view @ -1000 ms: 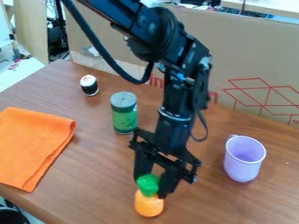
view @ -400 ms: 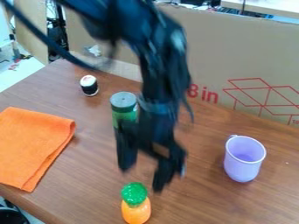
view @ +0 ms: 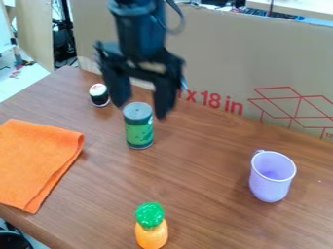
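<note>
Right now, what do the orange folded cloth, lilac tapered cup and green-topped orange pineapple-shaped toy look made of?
Orange folded cloth: matte woven fabric, maybe microfibre; soft folded edges, no shine.
Lilac tapered cup: probably smooth plastic; even colour, thin rim. Enamel or ceramic not excluded.
Green-topped orange pineapple-shaped toy: likely glossy moulded plastic; bright highlights on its bumpy top.

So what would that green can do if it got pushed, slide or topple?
The green can is taller than it is wide, so a push near its grey lid might tip it. Once down, its round side would probably let it roll on the flat table.
</note>
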Controlling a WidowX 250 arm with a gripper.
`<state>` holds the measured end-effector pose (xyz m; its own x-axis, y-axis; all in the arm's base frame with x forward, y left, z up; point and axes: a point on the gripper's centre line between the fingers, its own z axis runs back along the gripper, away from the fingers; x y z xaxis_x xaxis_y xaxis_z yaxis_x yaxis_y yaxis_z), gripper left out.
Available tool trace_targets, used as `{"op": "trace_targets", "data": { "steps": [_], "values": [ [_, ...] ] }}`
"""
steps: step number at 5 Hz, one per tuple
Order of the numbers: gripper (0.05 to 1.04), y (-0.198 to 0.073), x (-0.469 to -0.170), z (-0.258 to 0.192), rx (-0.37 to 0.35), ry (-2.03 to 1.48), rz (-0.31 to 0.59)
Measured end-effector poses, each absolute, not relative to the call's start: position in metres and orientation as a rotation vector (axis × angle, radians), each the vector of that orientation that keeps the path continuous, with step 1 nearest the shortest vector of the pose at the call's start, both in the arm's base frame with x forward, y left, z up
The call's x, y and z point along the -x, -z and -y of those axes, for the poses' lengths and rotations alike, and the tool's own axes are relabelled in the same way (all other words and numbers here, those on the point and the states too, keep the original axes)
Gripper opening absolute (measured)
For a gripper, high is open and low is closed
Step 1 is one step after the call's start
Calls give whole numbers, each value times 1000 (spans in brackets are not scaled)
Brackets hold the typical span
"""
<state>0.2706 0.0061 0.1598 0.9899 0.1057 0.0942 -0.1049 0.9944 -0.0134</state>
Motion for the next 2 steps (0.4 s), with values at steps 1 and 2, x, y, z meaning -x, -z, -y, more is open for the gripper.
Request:
{"op": "trace_targets", "data": {
  "steps": [1,2],
  "values": [
    [1003,-173,-270,-52,-7,-238,103],
    [1002,-179,-280,-102,-47,-309,57]
  ]
}}
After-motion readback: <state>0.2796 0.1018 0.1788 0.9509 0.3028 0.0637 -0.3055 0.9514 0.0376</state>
